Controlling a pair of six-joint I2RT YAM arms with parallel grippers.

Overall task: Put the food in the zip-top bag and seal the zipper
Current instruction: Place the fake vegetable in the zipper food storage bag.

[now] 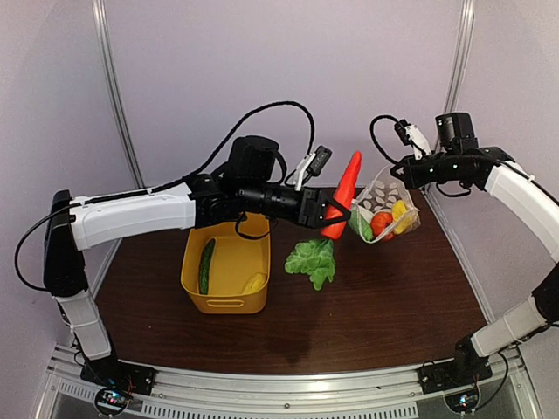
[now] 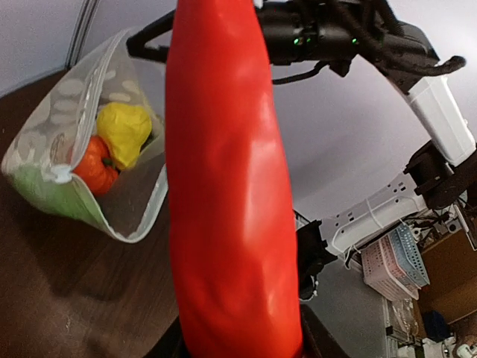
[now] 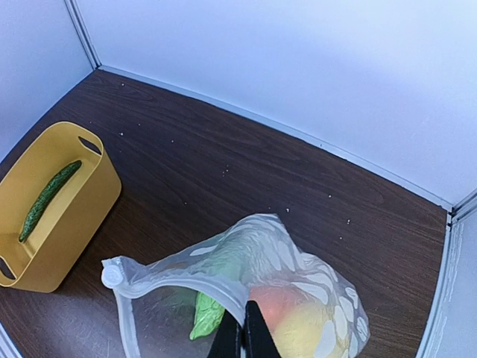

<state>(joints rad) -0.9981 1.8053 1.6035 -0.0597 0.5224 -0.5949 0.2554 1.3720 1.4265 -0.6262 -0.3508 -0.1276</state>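
Observation:
My left gripper [image 1: 334, 209] is shut on the red-orange carrot [image 1: 344, 194], held upright in the air just left of the zip-top bag [image 1: 384, 209]; the carrot fills the left wrist view [image 2: 227, 186]. My right gripper [image 3: 244, 339] is shut on the bag's mouth edge, the zipper [image 3: 186, 265], and holds the bag [image 3: 298, 276] open. Inside the bag are an orange pumpkin [image 2: 95, 165], a yellow piece [image 2: 125, 130] and a green piece [image 3: 209, 315]. A green cucumber [image 1: 206, 265] and a yellow piece [image 1: 255, 283] lie in the yellow tub [image 1: 225, 301]. The carrot's green leaves hang from its lower end.
The yellow tub stands left of centre on the dark wooden table [image 1: 384, 305] and also shows in the right wrist view [image 3: 97, 190]. White walls close the table at the back and sides. A metal rail [image 1: 288, 388] runs along the near edge.

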